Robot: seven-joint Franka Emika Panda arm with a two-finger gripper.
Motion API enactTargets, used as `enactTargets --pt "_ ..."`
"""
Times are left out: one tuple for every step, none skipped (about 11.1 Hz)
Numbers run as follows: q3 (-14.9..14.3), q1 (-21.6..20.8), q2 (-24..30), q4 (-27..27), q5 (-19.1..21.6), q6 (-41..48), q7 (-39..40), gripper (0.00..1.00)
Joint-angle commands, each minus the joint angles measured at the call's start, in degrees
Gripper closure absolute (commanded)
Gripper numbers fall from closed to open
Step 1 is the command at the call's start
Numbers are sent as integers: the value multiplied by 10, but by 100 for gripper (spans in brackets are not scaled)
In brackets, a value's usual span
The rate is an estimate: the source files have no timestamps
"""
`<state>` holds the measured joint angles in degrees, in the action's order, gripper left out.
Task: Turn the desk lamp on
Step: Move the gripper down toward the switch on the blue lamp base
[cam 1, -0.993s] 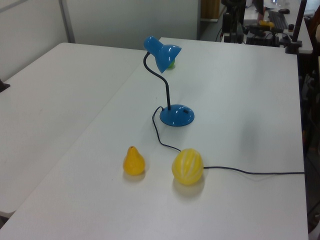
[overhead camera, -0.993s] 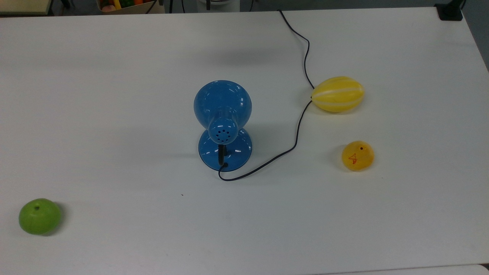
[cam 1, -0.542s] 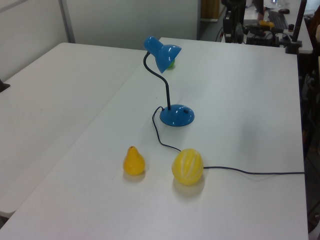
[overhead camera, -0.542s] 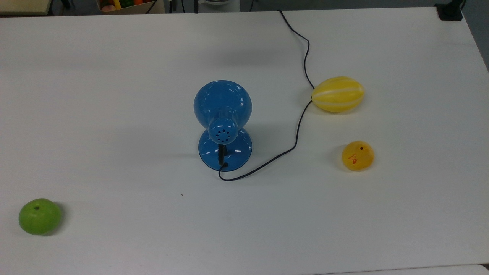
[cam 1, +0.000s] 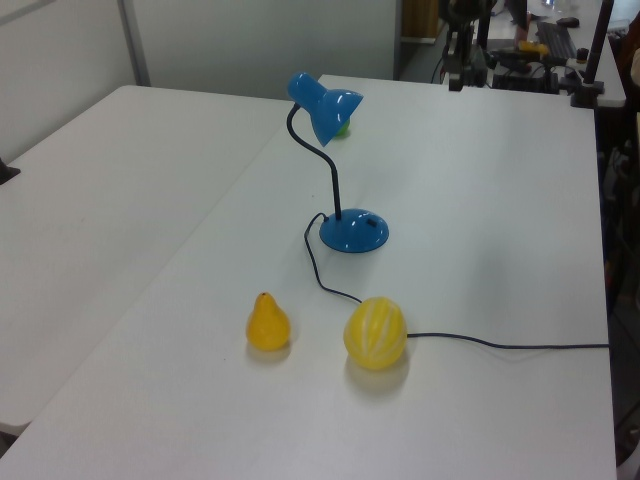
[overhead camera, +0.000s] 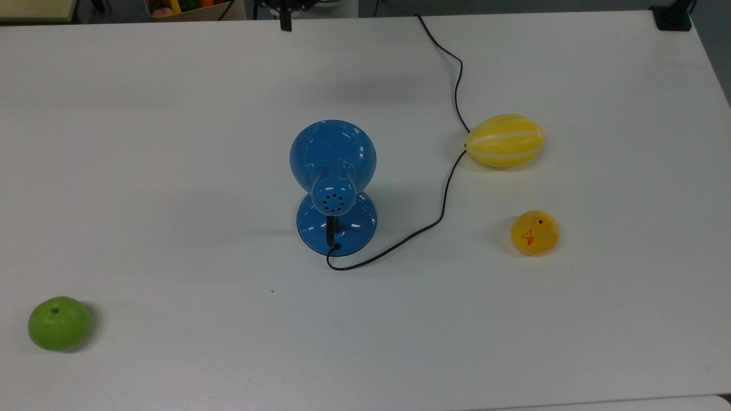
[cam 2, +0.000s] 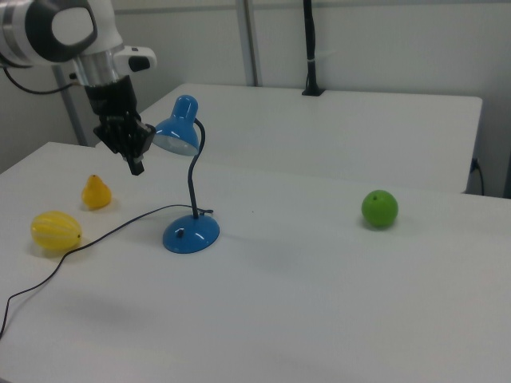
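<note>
The desk lamp stands mid-table and is glossy blue. Its dome shade sits over a round base. A thin black cord runs from the base off the far edge. In the right view the shade arches on a black neck over the base. My gripper hangs just off the shade, on the right view's left, well above the table. Its fingers are shut on nothing. In the top view the gripper pokes in at the upper edge, far beyond the shade. The shade shows no glow.
A yellow striped melon lies against the cord at the top view's right. A yellow pear sits below it there. A green apple rests near the lower left corner. The white table is bare around the base.
My gripper's tip has come into the top view at its upper edge. The lamp, cord and fruit have not moved.
</note>
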<state>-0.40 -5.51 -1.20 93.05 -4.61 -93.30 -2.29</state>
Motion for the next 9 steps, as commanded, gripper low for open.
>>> enactTargets --pt "3 -12 -1 71 5 -86 -4 100" --pt "3 -22 -9 90 5 -120 -10 100" --pt "3 -26 -20 107 5 -154 -20 100" --pt "3 -37 -40 120 5 -202 -34 100" --pt "3 -39 -57 127 4 -235 -44 100" --pt "3 -44 -74 130 4 -273 -48 100" --pt "3 -45 -86 140 0 -308 -61 100" --pt "3 -49 -98 143 -2 -332 -70 100" --pt "3 -49 -110 142 -3 -347 -71 100"
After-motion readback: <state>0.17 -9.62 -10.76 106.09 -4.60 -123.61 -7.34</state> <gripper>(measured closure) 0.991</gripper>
